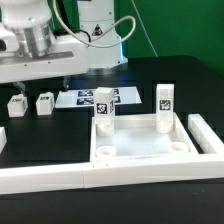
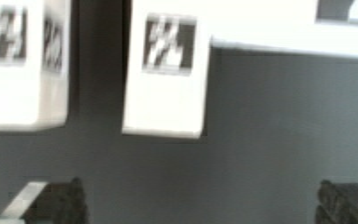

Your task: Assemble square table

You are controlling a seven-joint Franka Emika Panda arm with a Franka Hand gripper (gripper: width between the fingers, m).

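marker board (image 1: 92, 98) on black table (image 1: 40, 140), white border wall (image 1: 45, 179)

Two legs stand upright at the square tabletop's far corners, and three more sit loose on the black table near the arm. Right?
No. The exterior view shows only two loose ones, not three: one loose leg and a second loose leg. One upright leg and the other upright leg do stand at the square tabletop's far corners.

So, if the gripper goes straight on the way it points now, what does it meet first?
Probably the bare black table: between the fingertips of the open gripper the wrist view shows only that. The nearest loose leg lies just beside that line, though depth is unclear.
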